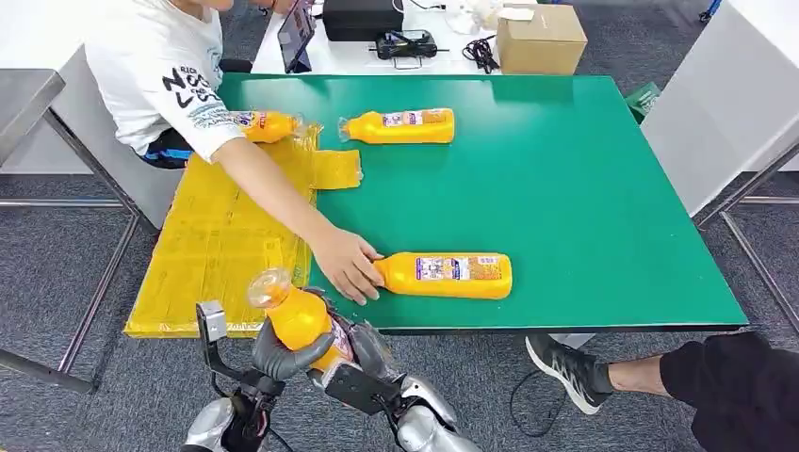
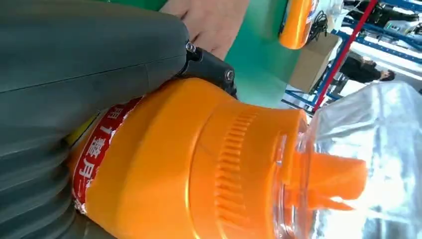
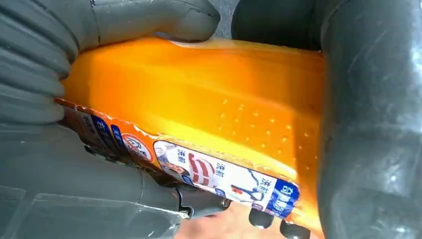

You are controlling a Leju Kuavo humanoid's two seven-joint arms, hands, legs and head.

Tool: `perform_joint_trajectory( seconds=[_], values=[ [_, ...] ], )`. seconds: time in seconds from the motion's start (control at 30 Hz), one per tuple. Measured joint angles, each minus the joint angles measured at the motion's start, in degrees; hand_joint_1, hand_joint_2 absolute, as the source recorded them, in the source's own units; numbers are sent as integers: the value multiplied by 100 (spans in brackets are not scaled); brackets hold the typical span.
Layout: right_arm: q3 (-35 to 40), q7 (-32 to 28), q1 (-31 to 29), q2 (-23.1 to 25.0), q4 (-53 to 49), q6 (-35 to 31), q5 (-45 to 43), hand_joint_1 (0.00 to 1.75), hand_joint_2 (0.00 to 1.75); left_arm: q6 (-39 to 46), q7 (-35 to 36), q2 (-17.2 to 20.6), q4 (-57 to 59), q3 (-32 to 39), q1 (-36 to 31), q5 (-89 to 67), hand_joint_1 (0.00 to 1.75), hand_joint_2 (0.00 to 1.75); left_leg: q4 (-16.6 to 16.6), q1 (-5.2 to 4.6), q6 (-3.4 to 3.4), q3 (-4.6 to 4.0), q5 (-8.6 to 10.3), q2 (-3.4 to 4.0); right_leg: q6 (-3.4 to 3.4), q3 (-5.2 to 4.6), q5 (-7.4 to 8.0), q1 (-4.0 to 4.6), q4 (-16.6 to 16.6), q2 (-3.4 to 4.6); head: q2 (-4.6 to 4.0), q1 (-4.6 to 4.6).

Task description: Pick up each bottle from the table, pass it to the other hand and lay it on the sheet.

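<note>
An orange bottle [image 1: 297, 318] with a clear cap is held upright below the table's near edge, in front of the yellow sheet [image 1: 217, 235]. My left hand [image 1: 281, 356] wraps its body, and my right hand [image 1: 366, 356] grips it from the other side. In the left wrist view the left hand [image 2: 74, 74] lies against the bottle [image 2: 199, 164] near its cap. In the right wrist view the right hand [image 3: 50, 64] closes on the labelled bottle [image 3: 199, 94], with the left hand [image 3: 368, 124] across it. Another bottle [image 1: 448, 275] lies near the front edge of the green table [image 1: 565, 188].
A person's hand [image 1: 347, 267] touches the neck of the front bottle. One more bottle [image 1: 400, 125] lies at the back of the table and another [image 1: 269, 125] on the sheet's far end. A cardboard box [image 1: 540, 38] stands behind. A person's shoe [image 1: 565, 372] is on the floor at right.
</note>
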Motion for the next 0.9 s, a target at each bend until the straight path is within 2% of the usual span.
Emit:
perform_joint_trajectory(
  seconds=[0.07,0.1,0.13,0.17,0.3,0.33,0.5,0.63,0.9],
  values=[
    [15,0,-2,0,0,2,0,173,175,-5,2,-2,0,7,4,2,175,175,0,0,0,0,0,0,0,0,0,-1,0,0,0,-2],
    [19,0,-4,0,0,2,0,164,175,-5,2,-2,0,9,7,4,175,175,0,0,0,0,0,1,0,0,0,0,-1,0,0,-2],
    [24,0,-5,0,0,2,0,129,175,-4,4,-2,0,9,10,7,175,175,0,0,0,0,0,0,0,0,0,-1,-1,0,0,0],
    [24,4,-11,0,2,2,0,3,175,-5,4,-2,0,11,18,15,175,175,0,-1,0,0,0,0,0,-1,0,-1,-1,0,0,-2],
    [35,55,-5,0,2,-33,17,0,175,4,4,-17,-17,48,25,50,175,175,0,0,0,0,0,0,0,-1,0,0,0,0,0,-2],
    [35,72,-5,0,2,-48,24,0,0,24,4,-17,-46,61,26,50,175,175,0,0,0,0,0,0,0,-1,0,0,0,0,0,-4],
    [39,269,-3,17,-65,-351,181,0,0,465,-39,-48,-268,113,26,-192,175,175,0,0,0,-1,0,0,0,-1,0,0,1,0,0,-2],
    [57,452,68,13,-513,-686,310,0,0,917,-107,-127,-581,251,23,-478,175,175,0,0,0,0,0,0,0,0,0,0,0,0,0,-4],
    [39,621,355,-140,-1528,-761,369,0,0,1147,-168,-208,-1010,588,-43,-562,175,175,0,0,0,-1,0,-5,0,1,0,1,0,-2,0,0]
  ],
)
